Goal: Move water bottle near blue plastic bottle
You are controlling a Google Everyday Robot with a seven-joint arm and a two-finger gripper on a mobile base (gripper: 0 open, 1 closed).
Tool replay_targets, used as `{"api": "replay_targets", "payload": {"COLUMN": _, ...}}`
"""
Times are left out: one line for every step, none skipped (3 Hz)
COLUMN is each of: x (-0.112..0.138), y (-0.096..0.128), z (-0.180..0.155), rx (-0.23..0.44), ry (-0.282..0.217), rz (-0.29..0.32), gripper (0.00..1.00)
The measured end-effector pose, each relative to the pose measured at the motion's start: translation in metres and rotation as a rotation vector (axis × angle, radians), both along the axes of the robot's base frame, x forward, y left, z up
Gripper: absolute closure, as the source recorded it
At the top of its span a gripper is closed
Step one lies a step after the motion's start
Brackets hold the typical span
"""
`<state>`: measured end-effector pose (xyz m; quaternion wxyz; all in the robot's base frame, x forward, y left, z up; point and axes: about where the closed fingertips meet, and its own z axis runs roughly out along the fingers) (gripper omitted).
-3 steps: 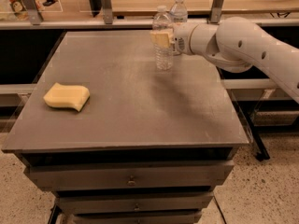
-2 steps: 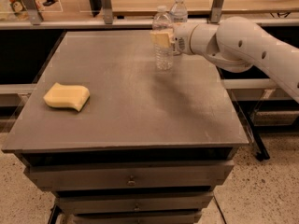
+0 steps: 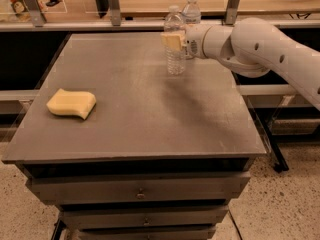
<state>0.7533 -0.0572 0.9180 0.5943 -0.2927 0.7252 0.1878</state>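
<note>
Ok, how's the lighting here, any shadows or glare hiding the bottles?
Camera view: dim, even light, no harsh glare; the arm casts a faint broad shadow on the table right of centre. Camera view: the gripper, at the upper part of the water bottle near the far edge, is well lit; the blue bottle behind looks pale against the bright background.

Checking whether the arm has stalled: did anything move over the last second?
The gripper opened. The gripper remains at the upper part of the clear ribbed water bottle, which stands on the grey table just in front of the bluish-tinted plastic bottle. The yellow sponge lies where it was.
</note>
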Motion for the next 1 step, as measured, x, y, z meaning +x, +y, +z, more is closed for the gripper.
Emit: {"api": "replay_targets", "payload": {"x": 0.0, "y": 0.0, "z": 0.0, "rx": 0.0, "ry": 0.0, "rz": 0.0, "gripper": 0.15}}
